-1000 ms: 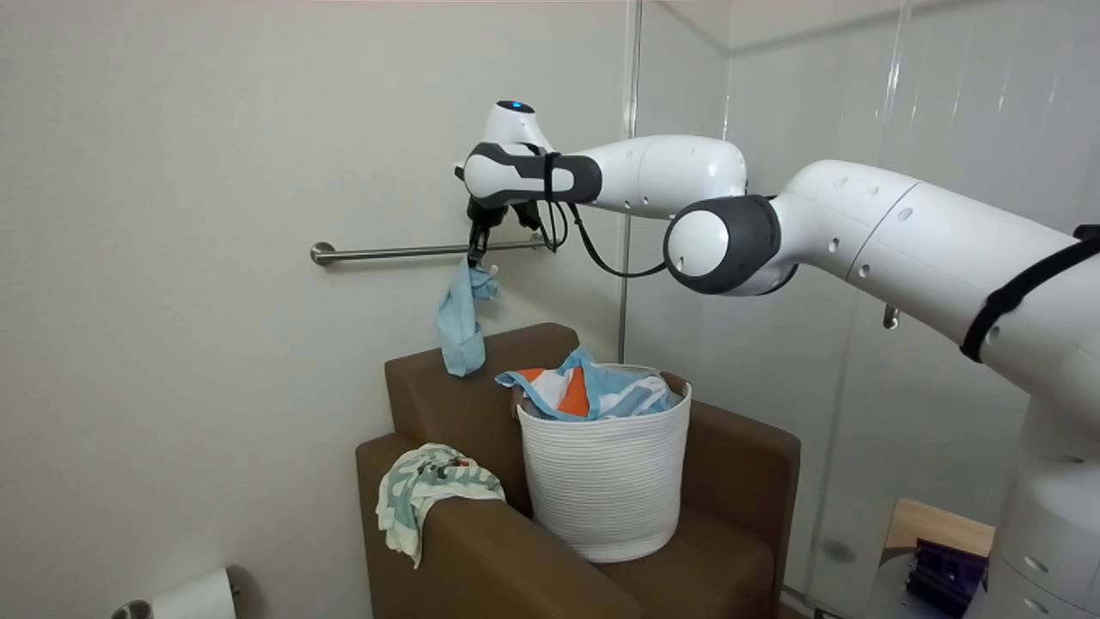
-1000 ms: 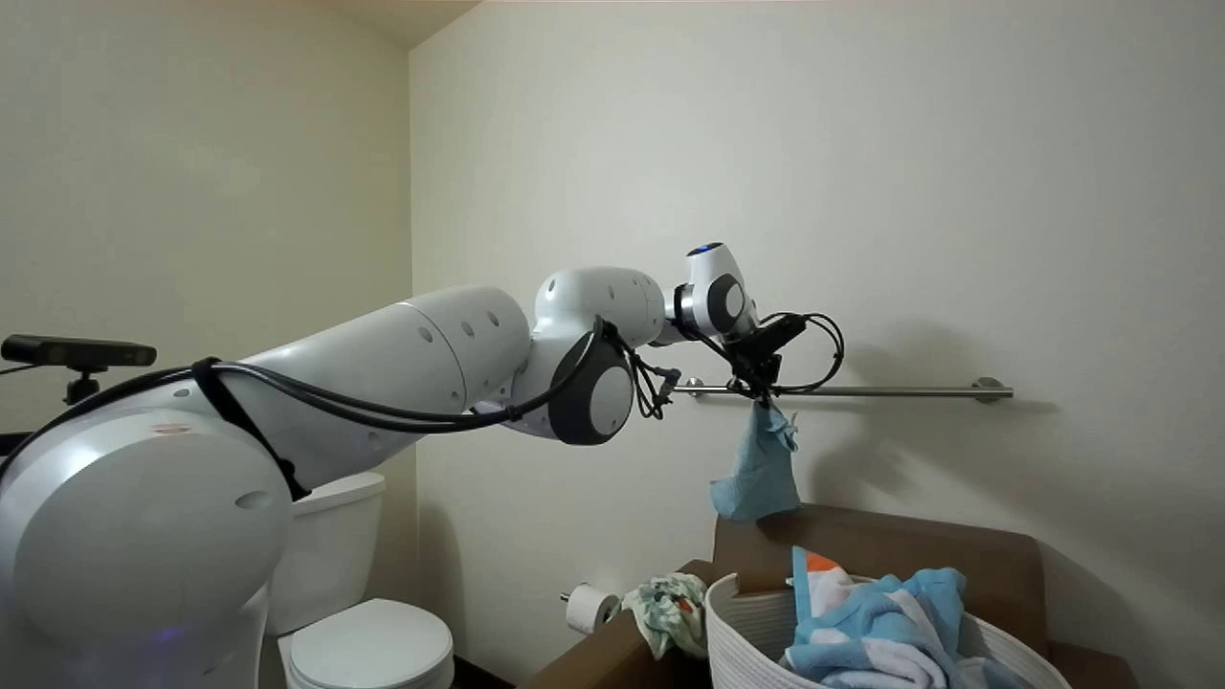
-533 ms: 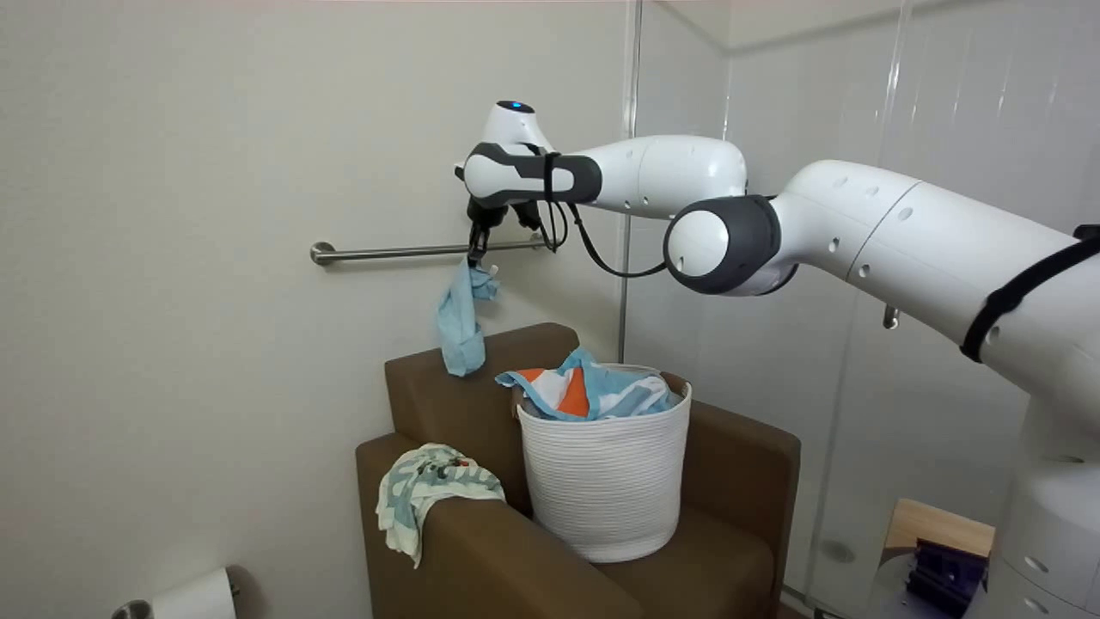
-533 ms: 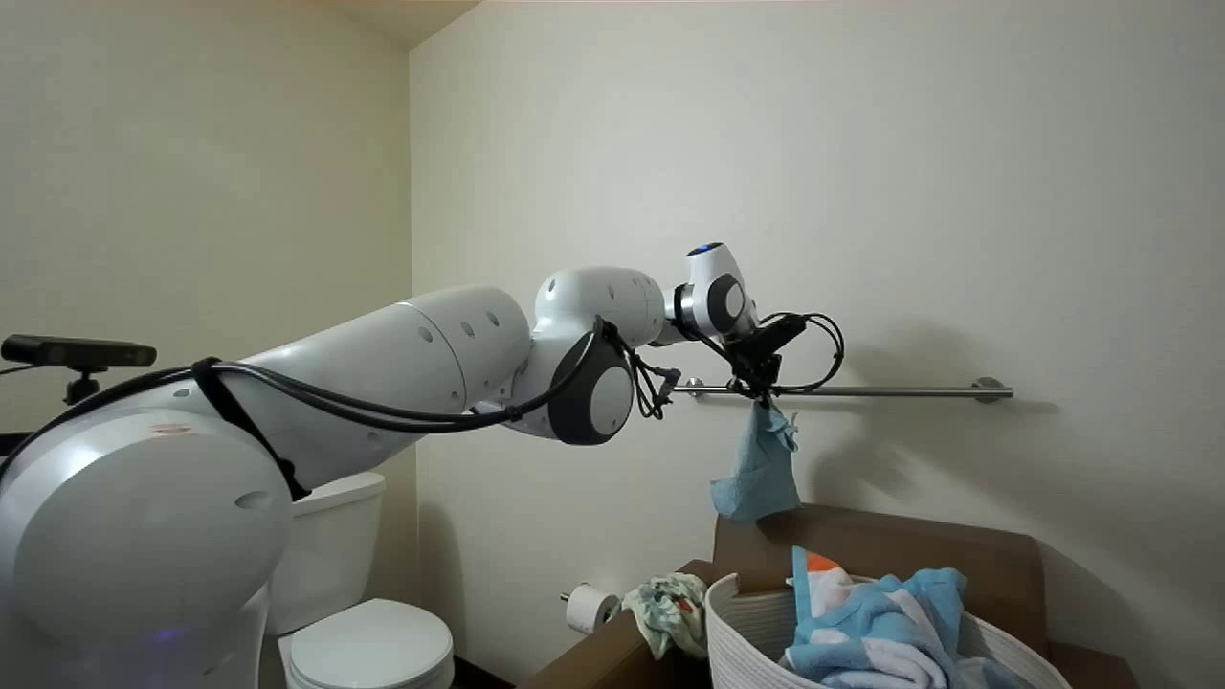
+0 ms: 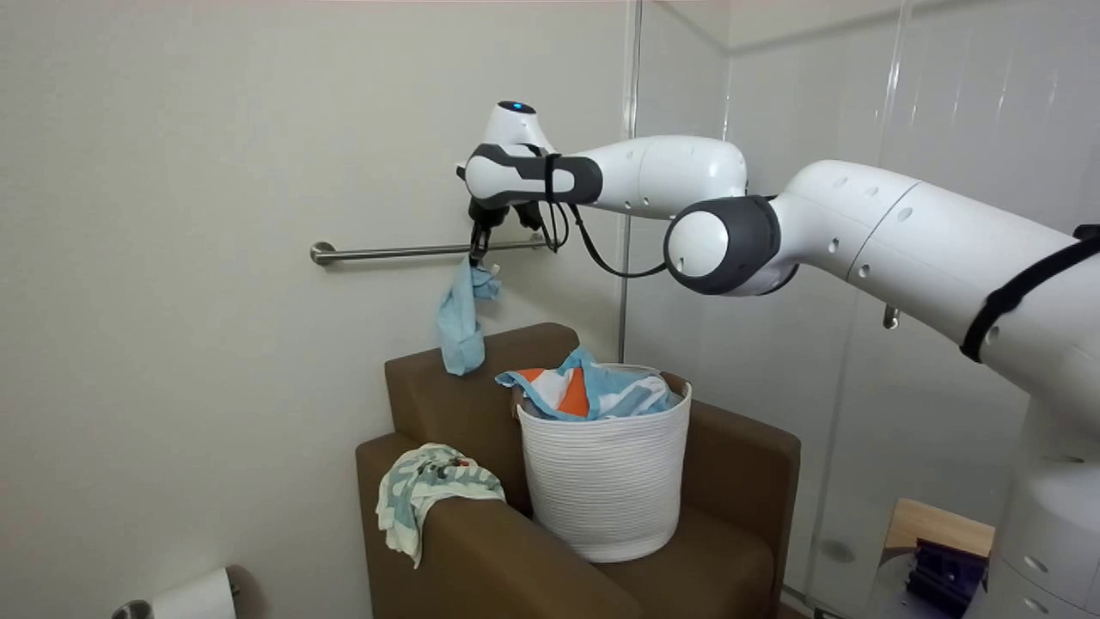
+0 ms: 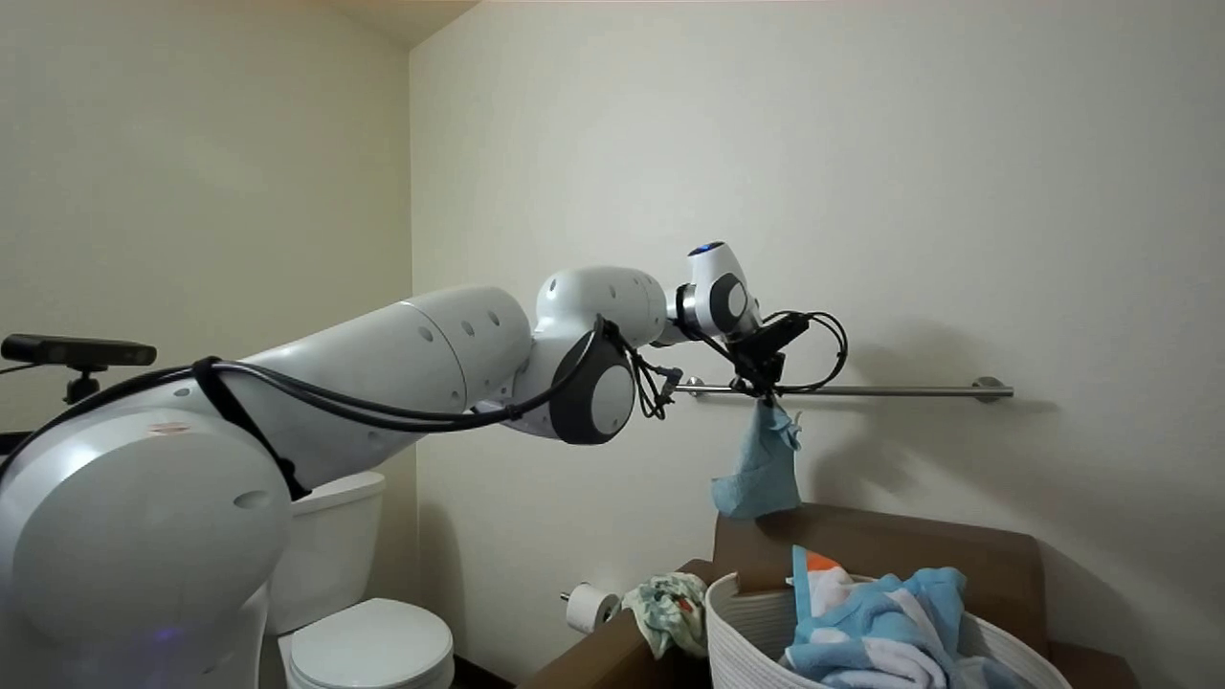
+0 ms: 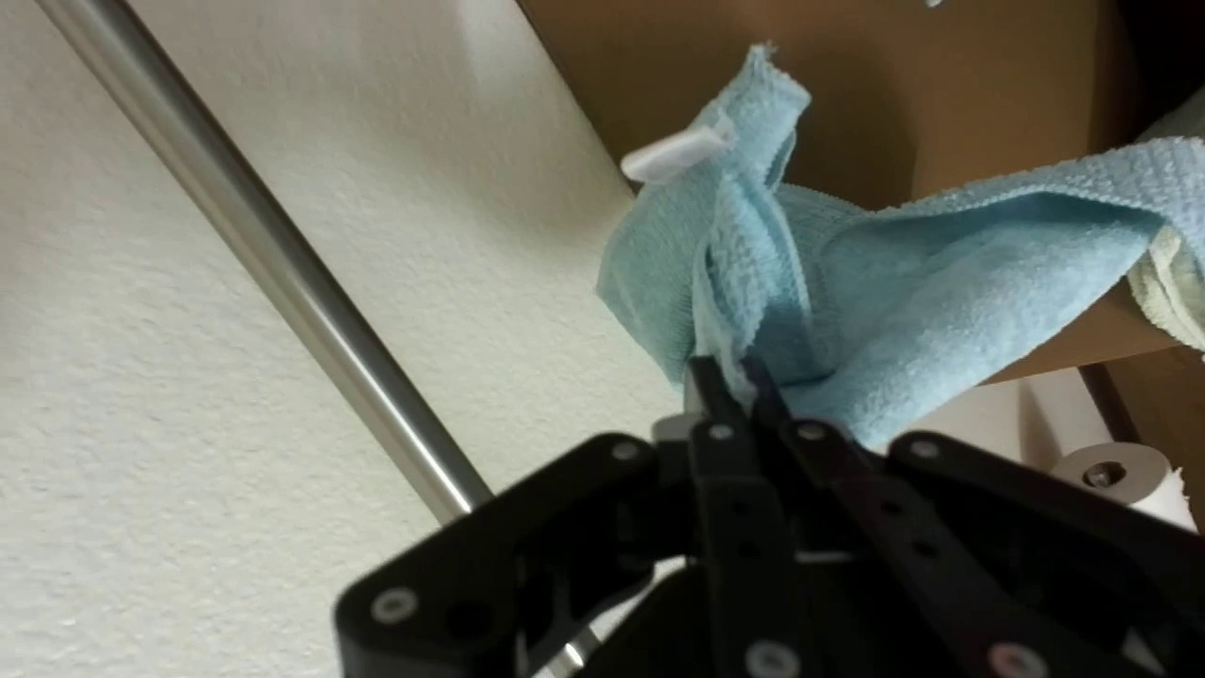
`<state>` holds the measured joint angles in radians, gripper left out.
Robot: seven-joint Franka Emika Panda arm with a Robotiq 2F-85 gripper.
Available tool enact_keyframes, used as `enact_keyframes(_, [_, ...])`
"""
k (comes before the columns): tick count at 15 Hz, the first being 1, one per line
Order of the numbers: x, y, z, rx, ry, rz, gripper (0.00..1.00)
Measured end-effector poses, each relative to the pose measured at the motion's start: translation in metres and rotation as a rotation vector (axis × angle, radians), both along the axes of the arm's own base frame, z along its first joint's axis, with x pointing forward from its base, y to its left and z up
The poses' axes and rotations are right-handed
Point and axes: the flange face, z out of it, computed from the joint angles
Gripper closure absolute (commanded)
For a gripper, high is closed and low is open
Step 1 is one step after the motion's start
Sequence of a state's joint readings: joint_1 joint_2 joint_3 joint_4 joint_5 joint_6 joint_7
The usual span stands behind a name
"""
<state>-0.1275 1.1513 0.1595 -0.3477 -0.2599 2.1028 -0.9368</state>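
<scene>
By the black two-fingered gripper, a light-blue terry cloth is pinched at one gathered fold, so its loose lengths hang downward. It is held near the straight metal wall rail and the top of the brown boxy armchair. A round white woven basket, piled with blue, white and orange towelling, is supported by the seat; over one armrest, a pale green-patterned cloth is draped.

We've got fluffy, matt cloth in the blue towel, 1 smooth metal bar gleaming away, a rough, matt wall, and now we spot glossy, plastic-looking arm shells and a ridged, woven-looking basket!
</scene>
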Motion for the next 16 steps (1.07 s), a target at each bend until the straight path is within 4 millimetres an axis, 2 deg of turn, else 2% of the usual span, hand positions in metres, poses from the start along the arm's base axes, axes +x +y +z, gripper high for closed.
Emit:
enact_keyframes(4, [0.000,-0.022,0.004,-0.009,-0.049,-0.024,0.98])
enact_keyframes(7, [0.001,-0.038,0.000,-0.014,-0.091,-0.040,0.98])
enact_keyframes(16, [0.006,-0.055,-0.041,-0.066,-0.080,-0.071,0.98])
